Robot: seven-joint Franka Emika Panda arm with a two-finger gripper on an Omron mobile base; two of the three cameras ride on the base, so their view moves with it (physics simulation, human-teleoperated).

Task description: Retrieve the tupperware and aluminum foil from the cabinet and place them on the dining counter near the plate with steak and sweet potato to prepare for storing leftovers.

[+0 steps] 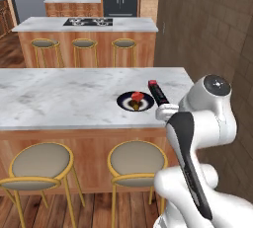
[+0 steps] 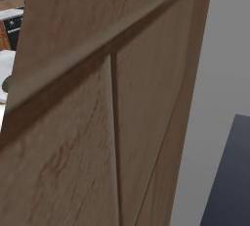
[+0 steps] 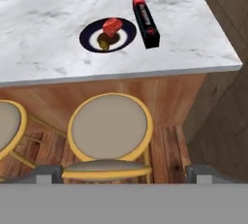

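2 spread, empty fingertips point(image 3: 46, 173) above 2 stools point(image 3: 109, 126); 1 aluminum foil point(image 3: 146, 23) beside 1 plate point(image 3: 107, 35).

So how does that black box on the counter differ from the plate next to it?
The aluminum foil is a long, slim black carton with a red end and red emblem; the plate is round, flat and dark. The carton carries nothing, while the plate holds food, one piece red. Both lie on the dining counter, side by side without touching.
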